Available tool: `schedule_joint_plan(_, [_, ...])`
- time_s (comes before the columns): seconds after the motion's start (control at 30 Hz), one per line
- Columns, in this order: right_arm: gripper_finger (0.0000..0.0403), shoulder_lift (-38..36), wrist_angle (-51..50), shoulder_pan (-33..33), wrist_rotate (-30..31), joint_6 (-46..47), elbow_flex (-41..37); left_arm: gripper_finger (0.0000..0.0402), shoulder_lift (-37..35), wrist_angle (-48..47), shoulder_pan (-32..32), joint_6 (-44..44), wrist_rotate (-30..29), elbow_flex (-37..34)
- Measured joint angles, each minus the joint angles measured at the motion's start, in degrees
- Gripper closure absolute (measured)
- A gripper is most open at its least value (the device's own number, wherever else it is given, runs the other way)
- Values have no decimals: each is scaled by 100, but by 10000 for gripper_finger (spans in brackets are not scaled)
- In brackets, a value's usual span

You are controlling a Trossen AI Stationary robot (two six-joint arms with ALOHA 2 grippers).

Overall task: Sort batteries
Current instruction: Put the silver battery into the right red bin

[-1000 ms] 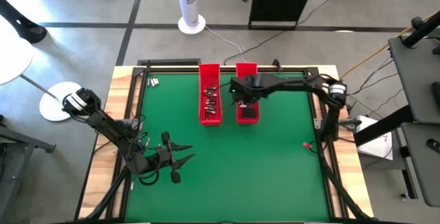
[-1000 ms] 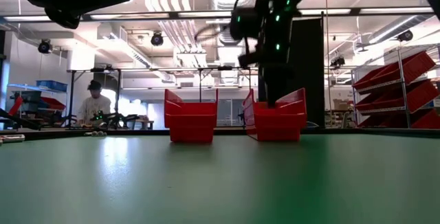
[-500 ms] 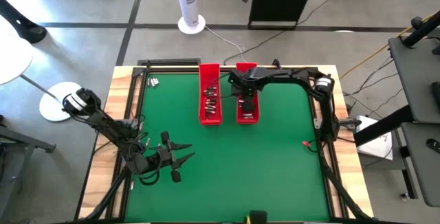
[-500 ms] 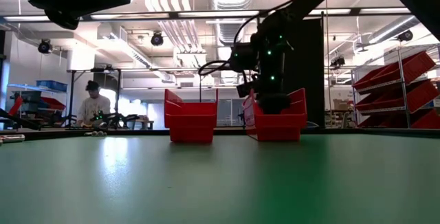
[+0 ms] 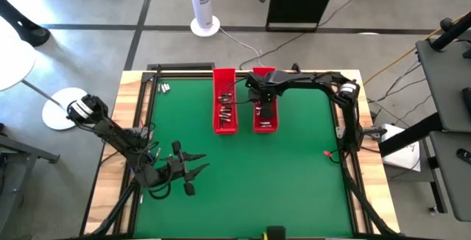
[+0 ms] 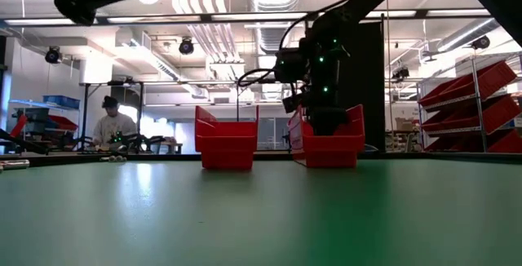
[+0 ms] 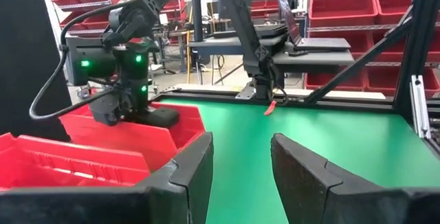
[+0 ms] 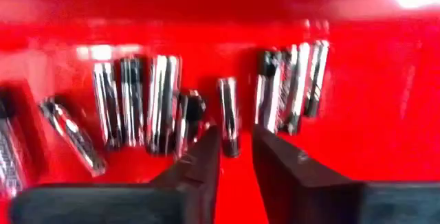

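Note:
Two long red trays stand side by side at the table's far middle: the left tray (image 5: 224,111) and the right tray (image 5: 265,122). Both hold silvery batteries (image 8: 165,104). My right gripper (image 8: 236,145) points down into the right tray (image 6: 326,148), its fingers a little apart. One battery (image 8: 229,114) lies on the tray floor just ahead of the gap. A few loose batteries (image 5: 163,87) lie at the table's far left corner. My left gripper (image 5: 197,168) waits open at the near left, level, holding nothing (image 7: 240,162). My right gripper comes from above into the right tray. Its fingertips (image 8: 206,141) stand on either side of the near end of one lying battery (image 8: 230,145). I cannot tell whether they touch it. The battery rests on the tray floor among the others.
A small red object (image 5: 329,155) lies near the table's right edge. The green mat's near half (image 5: 257,196) is open space. A raised black frame (image 5: 140,115) borders the table. A person (image 6: 110,123) sits far behind the table.
My right gripper has moved from above the right tray's near end toward the far edge and sunk down into the tray. It has held nearly still over the last half second.

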Motion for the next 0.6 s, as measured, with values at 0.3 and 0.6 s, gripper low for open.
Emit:
schedule_joint_plan(0.3, [260,-624,-348,282,396,59,24,246,-48,-418,-240,383,-602,651])
schedule_joint_plan(0.6, [239,-2483,-1251,2185,756,1277,-105,230,-1188,-6262,-703,-4349,-117,1511])
